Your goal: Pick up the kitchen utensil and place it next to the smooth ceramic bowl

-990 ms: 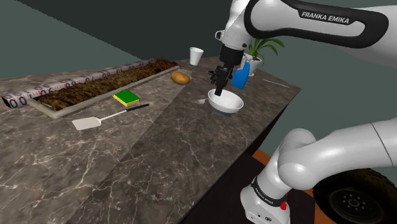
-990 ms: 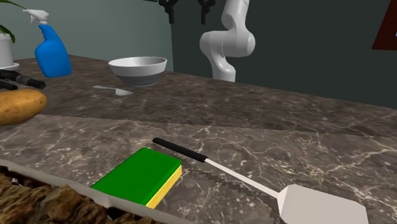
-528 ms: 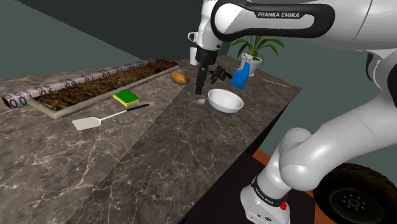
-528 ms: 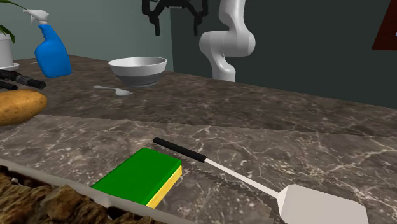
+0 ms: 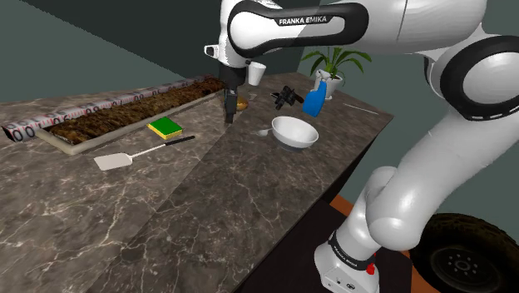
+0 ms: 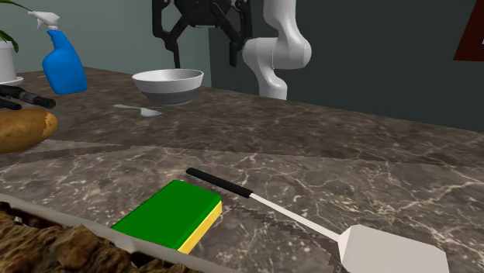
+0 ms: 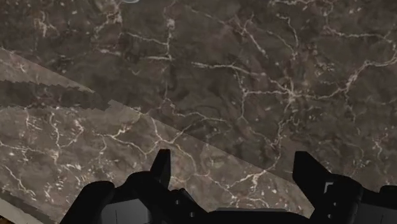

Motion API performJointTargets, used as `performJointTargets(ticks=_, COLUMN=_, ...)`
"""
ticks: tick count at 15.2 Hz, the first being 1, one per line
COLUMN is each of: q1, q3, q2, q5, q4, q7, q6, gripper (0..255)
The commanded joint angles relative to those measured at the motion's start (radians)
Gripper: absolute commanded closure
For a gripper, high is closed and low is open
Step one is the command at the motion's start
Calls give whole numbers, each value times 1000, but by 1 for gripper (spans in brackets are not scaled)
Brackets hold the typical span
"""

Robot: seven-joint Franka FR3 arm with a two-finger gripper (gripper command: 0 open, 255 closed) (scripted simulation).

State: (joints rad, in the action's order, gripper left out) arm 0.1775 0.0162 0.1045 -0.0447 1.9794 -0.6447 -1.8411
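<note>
Moved off bowl point(image 5: 294, 133); my gripper point(image 5: 229, 116) wide open, empty. Spatula point(image 5: 148, 151) lies to shoulder view's left, blade end nearer.

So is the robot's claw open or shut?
Open. On the gripper, both black fingers stand wide apart over the dark veined countertop, nothing between them.

Ext. cams opposed, same countertop point(image 5: 249, 191)
</note>
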Motion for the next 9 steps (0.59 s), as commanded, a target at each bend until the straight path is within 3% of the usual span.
performJointTargets(ticks=1, q1=16, q3=-13, q2=-63, q5=-1, q4=-47, q7=-47, q6=-16, gripper=0)
performJointTargets(ticks=9, q1=70, q3=-69, q2=-324, q5=-21, q4=-292, q7=-223, q6=-32, gripper=0)
